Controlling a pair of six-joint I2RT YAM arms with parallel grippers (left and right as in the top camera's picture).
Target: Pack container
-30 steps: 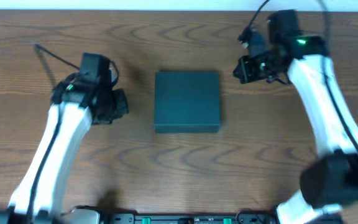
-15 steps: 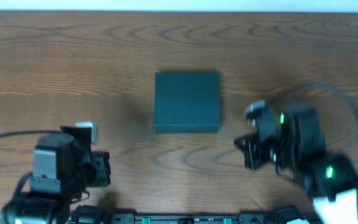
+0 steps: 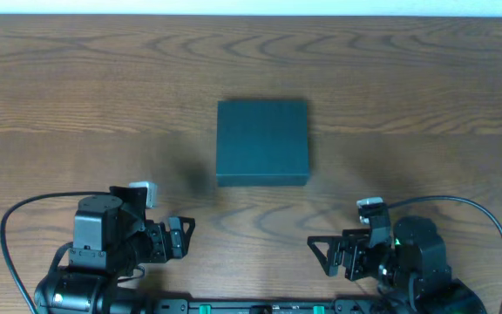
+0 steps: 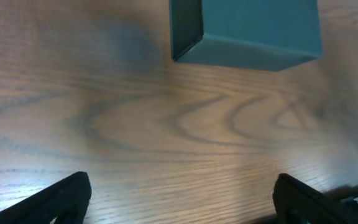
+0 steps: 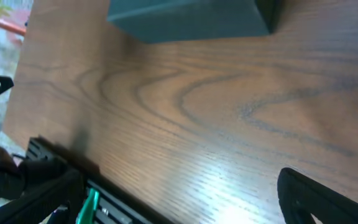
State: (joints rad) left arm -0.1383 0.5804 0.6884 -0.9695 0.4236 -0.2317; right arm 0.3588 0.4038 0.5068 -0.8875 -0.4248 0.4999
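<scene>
The container is a dark teal square box with its lid shut, lying flat in the middle of the wooden table. My left gripper is near the front edge, left of the container and well short of it, open with nothing between its fingers. My right gripper is at the front right, also open and empty. The left wrist view has the container at the top and bare wood between my left gripper's wide-apart fingertips. In the right wrist view the container lies far ahead of my right gripper.
A black rail with green parts runs along the table's front edge between the arm bases. Black cables loop out from both arms near the front corners. The table's left edge shows in the right wrist view.
Both arms have pulled back from beside the container to the front edge of the table. Both grippers now stand open.
</scene>
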